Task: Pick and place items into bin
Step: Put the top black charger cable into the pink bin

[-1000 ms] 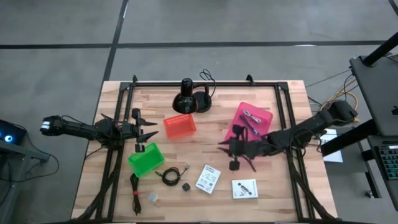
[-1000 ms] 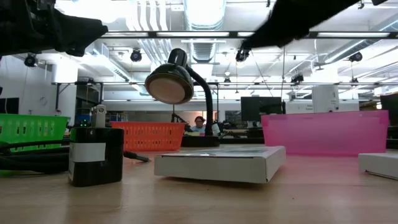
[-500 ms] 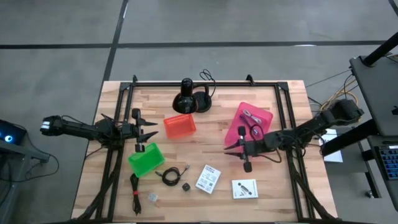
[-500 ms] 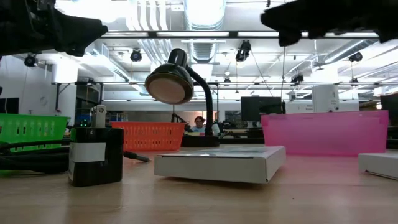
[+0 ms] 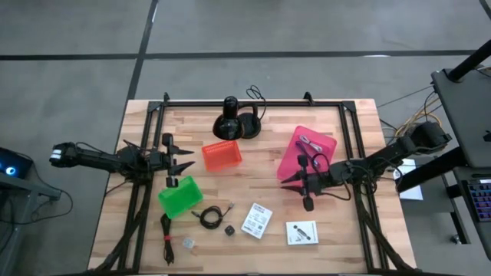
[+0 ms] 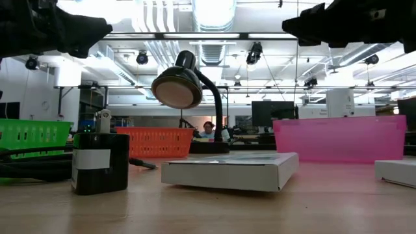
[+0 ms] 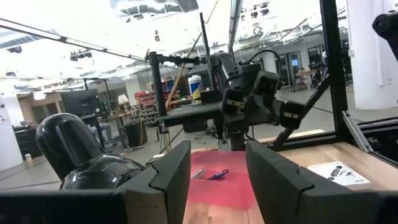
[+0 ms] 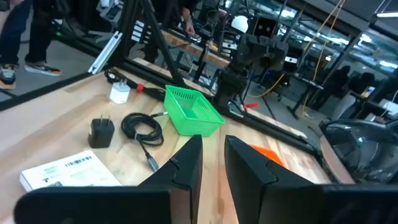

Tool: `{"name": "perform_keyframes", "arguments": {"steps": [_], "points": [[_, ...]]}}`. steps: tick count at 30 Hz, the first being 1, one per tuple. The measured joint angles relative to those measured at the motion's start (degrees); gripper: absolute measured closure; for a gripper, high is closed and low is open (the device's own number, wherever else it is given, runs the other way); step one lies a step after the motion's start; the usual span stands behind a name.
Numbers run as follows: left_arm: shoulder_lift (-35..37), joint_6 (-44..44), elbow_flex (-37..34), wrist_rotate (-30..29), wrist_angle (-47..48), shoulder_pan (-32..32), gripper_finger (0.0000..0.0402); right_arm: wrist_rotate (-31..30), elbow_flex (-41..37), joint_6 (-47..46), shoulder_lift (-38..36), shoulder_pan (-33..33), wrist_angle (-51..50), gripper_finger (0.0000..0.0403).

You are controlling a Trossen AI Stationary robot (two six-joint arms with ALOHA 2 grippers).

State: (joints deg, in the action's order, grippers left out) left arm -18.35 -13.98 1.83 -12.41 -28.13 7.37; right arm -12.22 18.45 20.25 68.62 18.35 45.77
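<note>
Hovering with the right gripper (image 5: 286,182) above bare wood, fingers barely parted, clasping nothing. Sitting just behind it: the pink bin (image 5: 323,150) (purple strap (image 7: 216,175) lying inside). Lying beside it, toward the table's front edge: two white cards (image 5: 257,220), then the tiny black cube (image 5: 229,229) and the coiled cable (image 5: 209,217). Standing farther ahead: the orange bin (image 5: 222,155), the green bin (image 5: 181,196), and the left gripper (image 5: 187,161) waiting, spread and empty.

Matt wood table (image 5: 268,126); glossy pink plastic bin (image 5: 290,157).

Three bins (image 5: 222,155) stood mid-worktop (image 5: 261,123); the cable (image 5: 208,217), cube (image 5: 229,229) and two cards (image 5: 257,220) lay along its near edge.
</note>
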Motion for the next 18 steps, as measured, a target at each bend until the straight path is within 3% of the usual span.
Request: {"name": "perform_keyframes", "arguments": {"steps": [5,11,18], "points": [[0.11,3.61,0.02,1.35,-3.47,-0.01,0.0262,-0.61,0.07,4.03,0.11,0.0,-0.42,0.0346],[-0.05,13.89,2.06,10.2,-5.89,0.03,0.0262,-1.43,0.03,6.2,0.11,-0.04,-0.62,0.0346],[-5.11,17.88,4.28,10.67,-5.49,0.35,0.0262,-1.42,0.01,14.46,0.11,-0.57,-0.6,0.0346]]}}
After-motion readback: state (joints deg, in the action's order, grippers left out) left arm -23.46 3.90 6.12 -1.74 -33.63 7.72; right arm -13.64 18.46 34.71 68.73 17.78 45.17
